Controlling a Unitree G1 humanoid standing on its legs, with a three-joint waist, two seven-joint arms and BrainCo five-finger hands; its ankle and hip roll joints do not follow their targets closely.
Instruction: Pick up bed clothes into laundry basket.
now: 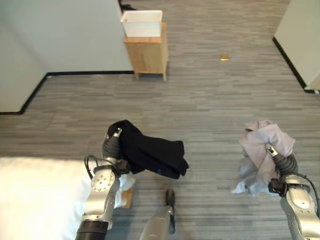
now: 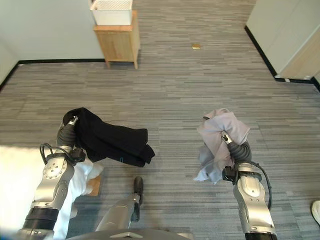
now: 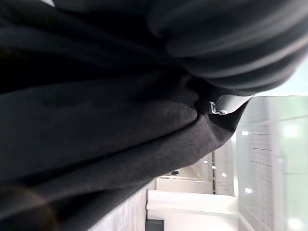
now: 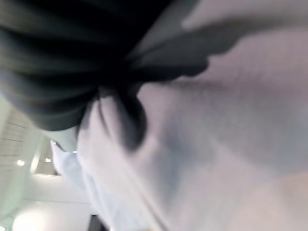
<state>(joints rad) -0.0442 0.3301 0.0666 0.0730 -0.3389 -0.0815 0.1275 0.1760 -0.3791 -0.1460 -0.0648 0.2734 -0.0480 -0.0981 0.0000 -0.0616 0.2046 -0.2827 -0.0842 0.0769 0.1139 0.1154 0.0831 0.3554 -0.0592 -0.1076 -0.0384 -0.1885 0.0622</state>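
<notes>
White bed [image 1: 35, 195] at lower left of frame. Black garment [image 1: 150, 150] draped over left hand [image 1: 114, 141], centre-left. Grey garment [image 1: 262, 155] bunched over right hand [image 1: 280, 160], right of frame. White laundry basket [image 1: 142, 23] on wooden stand [image 1: 146, 55], top centre. Fingers of both hidden under cloth; cannot tell.

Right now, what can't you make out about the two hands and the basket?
- Left hand: fingers buried under the black garment, both eye views.
- Right hand: fingers hidden in the grey garment.
- White basket on the wooden stand: too far to see inside.
</notes>
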